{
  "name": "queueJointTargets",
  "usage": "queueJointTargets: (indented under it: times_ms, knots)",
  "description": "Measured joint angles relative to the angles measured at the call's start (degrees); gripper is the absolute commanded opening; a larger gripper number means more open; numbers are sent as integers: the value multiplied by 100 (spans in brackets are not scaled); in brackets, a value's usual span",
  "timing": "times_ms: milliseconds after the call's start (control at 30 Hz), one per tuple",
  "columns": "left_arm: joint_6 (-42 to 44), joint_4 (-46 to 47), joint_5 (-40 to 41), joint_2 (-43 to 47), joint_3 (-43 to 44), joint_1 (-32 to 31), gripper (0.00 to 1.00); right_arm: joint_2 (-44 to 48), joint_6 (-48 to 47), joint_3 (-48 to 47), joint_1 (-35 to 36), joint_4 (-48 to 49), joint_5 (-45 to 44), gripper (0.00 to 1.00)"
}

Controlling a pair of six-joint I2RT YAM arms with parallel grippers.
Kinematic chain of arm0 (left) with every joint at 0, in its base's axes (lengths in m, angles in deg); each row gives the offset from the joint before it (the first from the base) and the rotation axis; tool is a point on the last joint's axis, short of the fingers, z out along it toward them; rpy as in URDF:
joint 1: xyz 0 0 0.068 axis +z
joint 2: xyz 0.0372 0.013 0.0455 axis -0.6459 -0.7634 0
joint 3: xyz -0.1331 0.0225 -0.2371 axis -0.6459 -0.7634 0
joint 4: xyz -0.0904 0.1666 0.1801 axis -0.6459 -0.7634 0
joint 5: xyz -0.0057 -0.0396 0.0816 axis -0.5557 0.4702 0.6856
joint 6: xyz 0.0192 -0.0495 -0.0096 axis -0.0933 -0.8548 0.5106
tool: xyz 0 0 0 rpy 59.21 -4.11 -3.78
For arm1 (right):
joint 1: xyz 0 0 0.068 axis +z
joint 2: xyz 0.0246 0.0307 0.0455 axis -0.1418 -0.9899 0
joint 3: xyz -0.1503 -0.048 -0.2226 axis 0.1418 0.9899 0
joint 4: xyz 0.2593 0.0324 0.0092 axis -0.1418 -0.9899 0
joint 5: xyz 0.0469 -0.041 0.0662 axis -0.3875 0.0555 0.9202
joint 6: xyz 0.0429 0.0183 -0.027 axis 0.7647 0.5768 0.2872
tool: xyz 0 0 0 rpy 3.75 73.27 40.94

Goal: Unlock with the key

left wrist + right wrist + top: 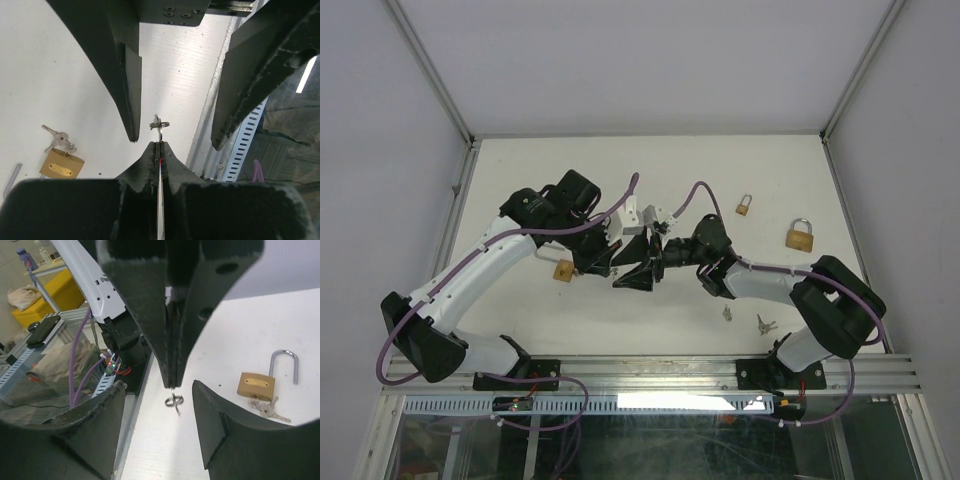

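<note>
Brass padlock lies on the table beside the left arm, with a key bunch at its base. Left gripper is pinched tight on a key, held in the air with its ring end out. Right gripper stands parted around that ring, not touching it. Probably a handover; next, the right fingers must close squarely on the short exposed end. A larger padlock, a small padlock and loose keys lie to the right, well apart. The arms crowd each other.

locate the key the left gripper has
In the left wrist view the key is pinched edge-on in the shut left gripper, its ring sticking out between the fingers of the open right gripper, up and right of the brass padlock.
</note>
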Motion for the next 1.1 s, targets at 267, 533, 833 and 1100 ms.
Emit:
queueJointTargets:
  times_ms: [267,533,833,1100]
  knots:
    - [2,46,-70,11,2,-83,0,-28,92,-109,83,140,9,32]
    - [-2,33,-72,17,2,-72,0,0,-271,-321,-52,-579,197,37]
    - [4,24,-72,28,2,-76,0,173,-588,-391,-92,-1191,251,28]
    - [-2,22,-59,39,2,-74,0,173,-750,-476,-114,-1392,289,5]
